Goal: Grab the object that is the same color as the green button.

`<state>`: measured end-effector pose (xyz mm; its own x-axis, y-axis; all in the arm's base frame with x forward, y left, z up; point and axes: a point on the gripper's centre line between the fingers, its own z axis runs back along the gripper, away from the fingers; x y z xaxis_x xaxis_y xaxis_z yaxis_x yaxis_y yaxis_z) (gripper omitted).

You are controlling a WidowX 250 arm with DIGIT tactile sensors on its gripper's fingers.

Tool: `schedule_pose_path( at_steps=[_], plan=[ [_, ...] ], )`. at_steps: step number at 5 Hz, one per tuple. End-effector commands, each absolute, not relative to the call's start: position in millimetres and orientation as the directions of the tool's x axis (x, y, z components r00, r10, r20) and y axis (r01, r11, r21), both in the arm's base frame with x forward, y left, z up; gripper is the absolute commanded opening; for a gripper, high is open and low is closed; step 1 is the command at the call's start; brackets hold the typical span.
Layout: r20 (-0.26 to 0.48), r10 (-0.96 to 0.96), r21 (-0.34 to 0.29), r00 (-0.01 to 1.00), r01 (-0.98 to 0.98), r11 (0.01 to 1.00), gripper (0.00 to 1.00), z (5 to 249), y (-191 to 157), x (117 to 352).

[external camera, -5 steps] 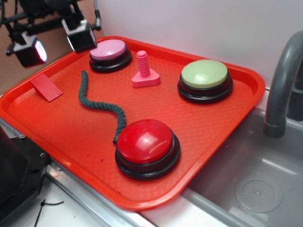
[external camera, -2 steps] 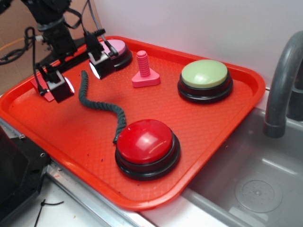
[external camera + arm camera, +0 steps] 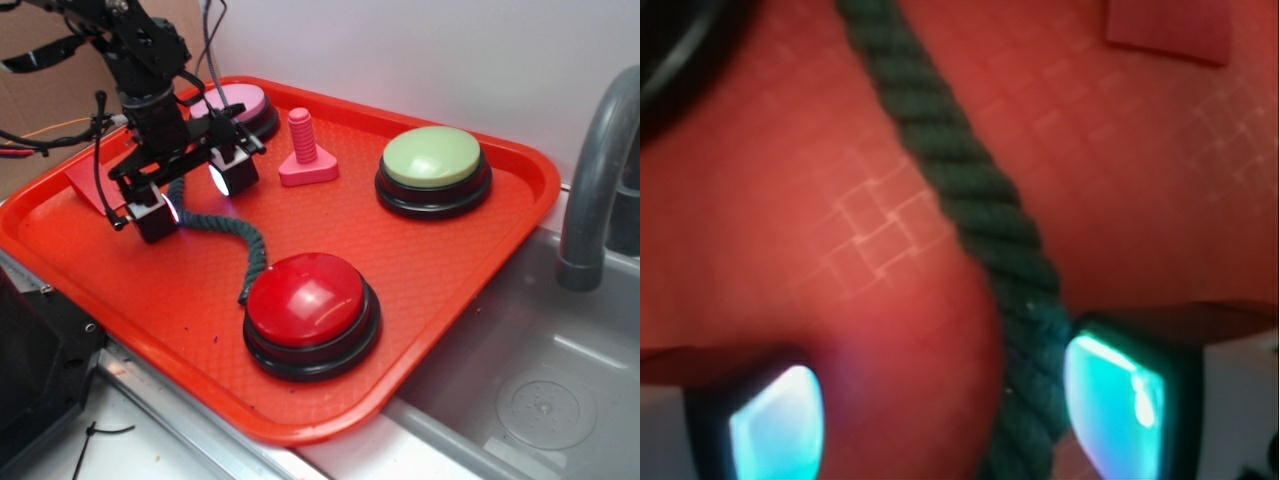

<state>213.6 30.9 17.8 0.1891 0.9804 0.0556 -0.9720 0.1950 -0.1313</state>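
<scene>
A red tray (image 3: 480, 260) is seen resting on the table beside a grey sink (image 3: 540, 400) with a grey faucet (image 3: 595, 170) at 3 o'clock. On the tray, a dark green rope (image 3: 245, 240) is laid in a wavy line, running from under the end effector at about 10 o'clock down to the red button (image 3: 310, 310) at 6 o'clock, where its lower end is seen just beside the button's black base. The green button (image 3: 435, 165) is placed at 2 o'clock, well apart from the rope. A pink bolt (image 3: 305, 150) stands upright near 12 o'clock, and a pink button (image 3: 240, 105) is partly hidden behind the arm at 11 o'clock. A red wedge (image 3: 88, 185) is glimpsed at 9 o'clock, partly covered by the arm. The end effector (image 3: 190, 192) is held low over the tray with its two fingers apart, the upper stretch of the rope lying between them. In the wrist view the rope (image 3: 970, 190) is shown passing diagonally from 12 o'clock to 6 o'clock, close against the finger (image 3: 1125, 400) at 4 o'clock and well clear of the finger at 8 o'clock; the end effector (image 3: 940, 415) is not closed on it. Whether the fingertips touch the tray cannot be told.
</scene>
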Motion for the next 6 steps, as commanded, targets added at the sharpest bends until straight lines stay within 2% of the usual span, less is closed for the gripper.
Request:
schedule_pose_path(
  at_steps=[1, 4, 5, 6],
  plan=[
    [0.086, 0.986, -0.146, 0.140, -0.978, 0.152, 0.02, 12, 36, 209],
    [0.086, 0.975, -0.141, 0.203, -0.967, 0.213, 0.00, 17, 34, 209],
    [0.074, 0.954, -0.103, 0.291, -0.949, 0.297, 0.00, 22, 34, 210],
    [0.007, 0.890, -0.040, 0.456, -0.889, 0.456, 0.00, 47, 32, 210]
  ],
)
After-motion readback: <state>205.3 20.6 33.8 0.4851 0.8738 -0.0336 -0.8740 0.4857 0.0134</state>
